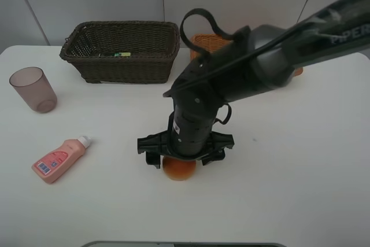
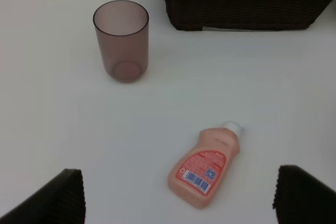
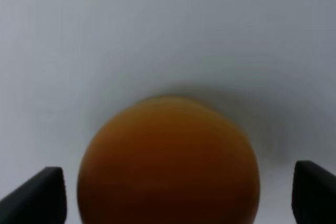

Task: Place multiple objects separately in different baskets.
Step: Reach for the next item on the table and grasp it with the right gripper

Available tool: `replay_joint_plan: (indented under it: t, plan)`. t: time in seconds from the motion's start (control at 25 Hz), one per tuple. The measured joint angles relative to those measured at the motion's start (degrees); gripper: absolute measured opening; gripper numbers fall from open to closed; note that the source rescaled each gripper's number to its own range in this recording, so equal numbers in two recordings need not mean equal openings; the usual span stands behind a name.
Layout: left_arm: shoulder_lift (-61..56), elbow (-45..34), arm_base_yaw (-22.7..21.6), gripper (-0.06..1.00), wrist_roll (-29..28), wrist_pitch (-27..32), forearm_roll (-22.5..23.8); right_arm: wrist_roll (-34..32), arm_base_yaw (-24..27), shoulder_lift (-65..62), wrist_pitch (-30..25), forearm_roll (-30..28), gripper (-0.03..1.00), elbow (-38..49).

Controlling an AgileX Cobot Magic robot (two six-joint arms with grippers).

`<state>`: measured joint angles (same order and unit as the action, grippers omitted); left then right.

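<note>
- Right wrist view is showing the right tool point(image 3: 178, 198) wide open, one finger on each side of the orange round fruit point(image 3: 168, 161), not pinching it, probably preparing a grasp.
- This fruit is lying on the white bench point(image 1: 289, 172), outside both baskets.
- The left tool point(image 2: 184, 195) is hanging open near the lying pink bottle point(image 2: 207, 163), holding nothing.
- Farther, the mauve cup point(image 1: 33, 89) is standing upright.
- At the back, the dark basket point(image 1: 121, 53) and the light basket point(image 1: 209, 41), partly hidden by the right arm point(image 1: 277, 56), are waiting.
</note>
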<state>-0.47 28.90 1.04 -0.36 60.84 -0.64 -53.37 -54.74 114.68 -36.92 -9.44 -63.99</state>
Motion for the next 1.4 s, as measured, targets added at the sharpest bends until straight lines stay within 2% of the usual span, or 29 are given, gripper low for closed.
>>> replay_joint_plan:
  t: [1.4]
  plan:
    - [0.0,0.0,0.0,0.92,0.0,0.0,0.0,0.0,0.0,0.2,1.1,-0.4,0.91,0.0]
